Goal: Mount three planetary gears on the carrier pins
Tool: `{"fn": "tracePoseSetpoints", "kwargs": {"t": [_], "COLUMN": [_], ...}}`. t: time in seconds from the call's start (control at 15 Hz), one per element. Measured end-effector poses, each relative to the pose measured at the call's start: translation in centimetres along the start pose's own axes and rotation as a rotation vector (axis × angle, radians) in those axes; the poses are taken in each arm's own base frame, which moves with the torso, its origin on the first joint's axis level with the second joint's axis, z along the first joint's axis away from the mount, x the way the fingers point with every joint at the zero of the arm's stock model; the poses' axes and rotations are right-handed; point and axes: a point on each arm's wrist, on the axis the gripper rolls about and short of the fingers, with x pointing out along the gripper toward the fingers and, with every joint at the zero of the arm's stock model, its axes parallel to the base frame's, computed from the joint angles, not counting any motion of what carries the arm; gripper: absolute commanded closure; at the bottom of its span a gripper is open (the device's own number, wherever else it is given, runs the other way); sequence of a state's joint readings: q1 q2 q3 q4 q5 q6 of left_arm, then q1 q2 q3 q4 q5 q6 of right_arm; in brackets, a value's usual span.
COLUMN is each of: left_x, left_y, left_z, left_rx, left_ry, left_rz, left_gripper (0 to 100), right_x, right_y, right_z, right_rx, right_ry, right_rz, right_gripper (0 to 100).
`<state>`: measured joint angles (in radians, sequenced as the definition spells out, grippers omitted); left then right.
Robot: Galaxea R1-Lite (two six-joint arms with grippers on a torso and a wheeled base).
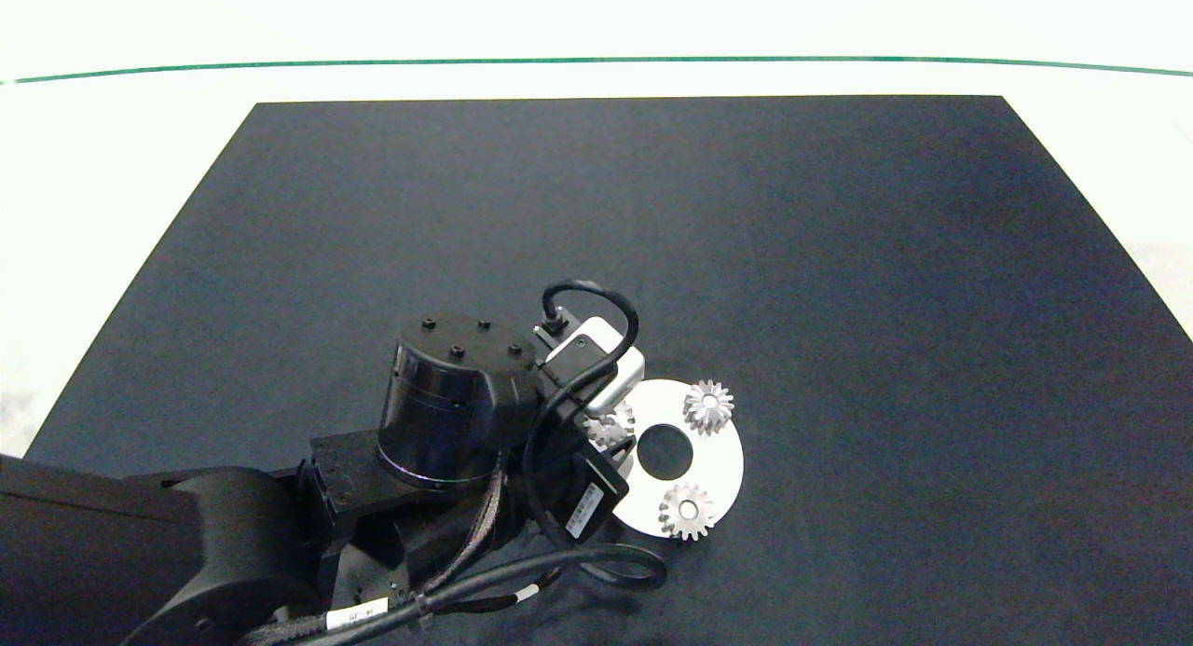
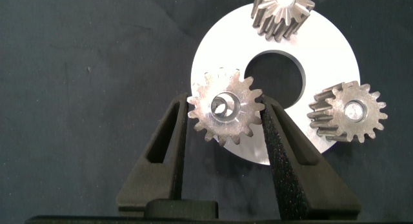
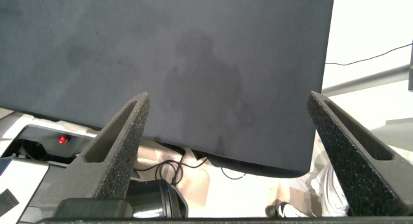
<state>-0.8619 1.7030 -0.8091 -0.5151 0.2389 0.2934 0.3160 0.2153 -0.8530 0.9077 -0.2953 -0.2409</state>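
Left wrist view shows the left gripper point(image 2: 226, 117) with its jaws closed in on the toothed rim of the third planetary gear point(image 2: 225, 110), held flat over the white disc point(image 2: 322, 53) at its edge nearest the arm; being small, rigid and smooth metal, it looks light but slippery, so a squeeze across opposite teeth seems soundest. Two other gears point(image 1: 708, 405) point(image 1: 687, 510) already sit on carrier pins at the disc's far and near edges, while the right gripper point(image 3: 235, 153) hangs wide open off the black mat's point(image 1: 839, 254) edge

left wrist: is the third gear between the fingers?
Yes. The third gear sits between the left gripper's fingers, over the white disc's edge.
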Motion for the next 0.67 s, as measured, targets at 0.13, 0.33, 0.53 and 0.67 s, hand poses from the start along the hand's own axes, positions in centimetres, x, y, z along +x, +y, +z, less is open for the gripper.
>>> {"fn": "tracePoseSetpoints", "kwargs": {"t": [0.13, 0.33, 0.53, 0.67], "left_x": [0.02, 0.14, 0.40, 0.53], "left_y": [0.00, -0.05, -0.13, -0.15], "left_z": [-0.12, -0.22, -0.19, -0.20], "left_rx": [0.001, 0.002, 0.003, 0.002], "left_ry": [0.004, 0.009, 0.009, 0.007], "left_rz": [0.000, -0.001, -0.002, 0.000], "left_gripper": [87, 87, 87, 87], "right_x": [-0.03, -0.04, -0.12, -0.12], "right_y": [-0.02, -0.04, -0.09, -0.09], "right_z": [0.10, 0.15, 0.22, 0.23], "right_rx": [0.001, 0.002, 0.003, 0.003], "right_ry": [-0.003, -0.004, -0.009, -0.008], "right_rz": [-0.001, -0.002, -0.003, -0.003], "right_gripper": [0, 0, 0, 0]}}
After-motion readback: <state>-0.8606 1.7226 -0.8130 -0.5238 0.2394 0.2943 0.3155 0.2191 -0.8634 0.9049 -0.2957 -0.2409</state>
